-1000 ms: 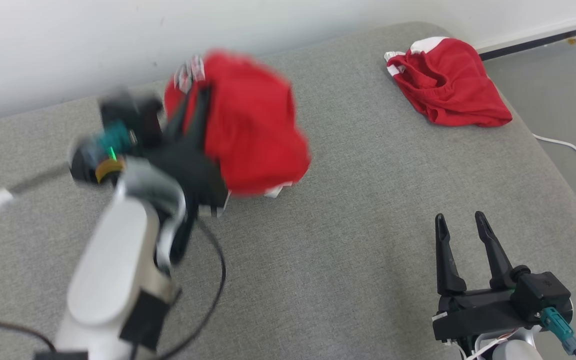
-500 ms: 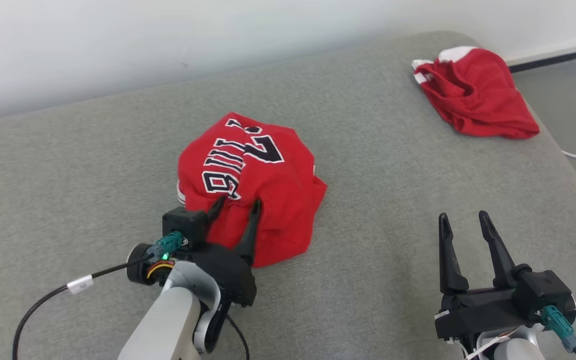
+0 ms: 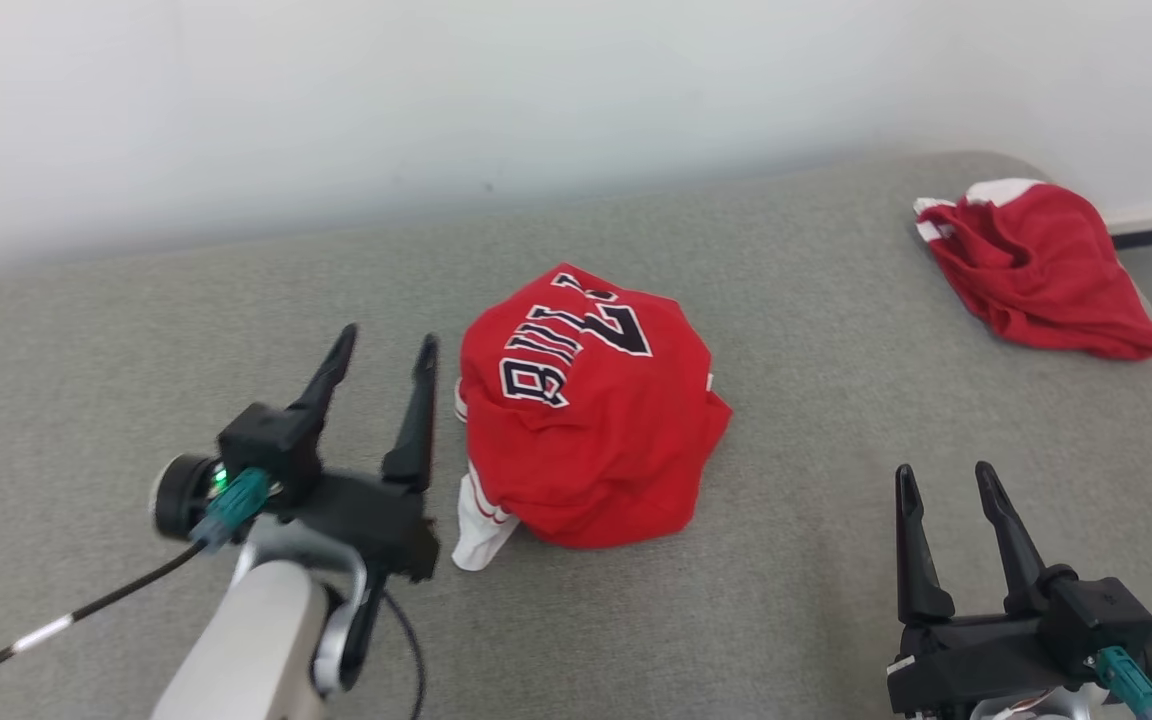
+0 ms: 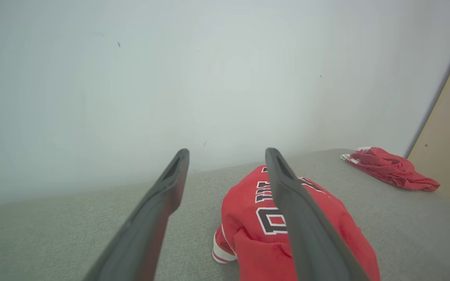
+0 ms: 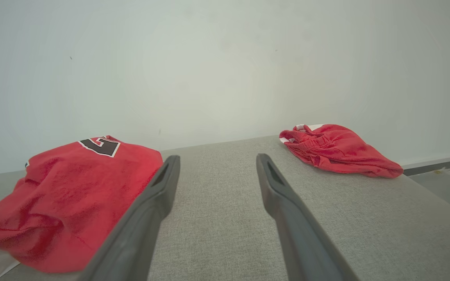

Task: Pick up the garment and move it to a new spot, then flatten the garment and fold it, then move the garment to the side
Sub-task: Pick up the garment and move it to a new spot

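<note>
The garment [image 3: 586, 440], a red jersey with black and white lettering, lies crumpled in a heap at the middle of the grey padded surface [image 3: 786, 300]. It also shows in the left wrist view [image 4: 256, 230] and the right wrist view [image 5: 72, 195]. My left gripper [image 3: 386, 345] stands open just left of the heap, apart from it, nothing between its fingers. My right gripper [image 3: 941, 475] is open at the lower right, well clear of the garment.
A second red garment [image 3: 1036, 265] lies bunched at the far right corner of the surface, also seen in the right wrist view [image 5: 338, 150]. A pale wall [image 3: 436, 100] runs behind. A black cable [image 3: 56, 625] trails from my left arm.
My left gripper carried the garment, let it go onto the surface and opened, then drew back to the left of it. The head camera has shifted. My right gripper stayed open.
</note>
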You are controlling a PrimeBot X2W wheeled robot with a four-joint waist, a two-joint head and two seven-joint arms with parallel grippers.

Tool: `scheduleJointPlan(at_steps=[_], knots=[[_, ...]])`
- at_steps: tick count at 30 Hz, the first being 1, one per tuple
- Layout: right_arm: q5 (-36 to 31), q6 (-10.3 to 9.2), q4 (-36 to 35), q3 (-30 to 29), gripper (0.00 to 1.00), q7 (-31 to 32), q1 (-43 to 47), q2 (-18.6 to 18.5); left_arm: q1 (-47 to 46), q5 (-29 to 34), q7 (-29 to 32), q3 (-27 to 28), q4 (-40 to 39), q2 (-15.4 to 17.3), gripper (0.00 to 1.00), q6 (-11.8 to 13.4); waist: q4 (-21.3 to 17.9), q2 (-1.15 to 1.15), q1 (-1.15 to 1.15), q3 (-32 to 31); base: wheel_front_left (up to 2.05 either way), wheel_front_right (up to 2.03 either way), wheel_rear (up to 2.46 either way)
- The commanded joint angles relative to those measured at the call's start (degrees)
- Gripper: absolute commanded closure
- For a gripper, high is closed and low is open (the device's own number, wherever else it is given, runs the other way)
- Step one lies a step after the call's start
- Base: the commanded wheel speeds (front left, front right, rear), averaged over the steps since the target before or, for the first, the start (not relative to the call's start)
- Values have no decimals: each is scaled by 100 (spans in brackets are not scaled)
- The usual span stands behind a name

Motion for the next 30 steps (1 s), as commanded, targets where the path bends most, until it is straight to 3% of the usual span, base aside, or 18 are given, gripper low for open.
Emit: scheduleJointPlan(at_steps=[1, 7, 17, 30], knots=[[-12, -15, -3, 12, 0, -1, 73, 16, 205, 41, -64, 78, -95, 149, 0, 47, 235, 0, 0, -198, 0, 0, 0], [-34, -16, 6, -23, 0, -1, 182, 14, 772, 54, -110, 341, -441, 581, 0, 308, 399, 0, 0, -301, 0, 0, 0], [-99, -15, 20, -54, 0, -1, 272, 14, 1737, -47, -202, 675, -1075, 1002, 0, 553, 537, 0, 0, -459, 0, 0, 0], [-123, -16, 44, 65, 0, -1, 335, 13, 2844, -75, -309, 1106, -1731, 1112, 0, 851, 582, 0, 0, -586, 0, 0, 0]])
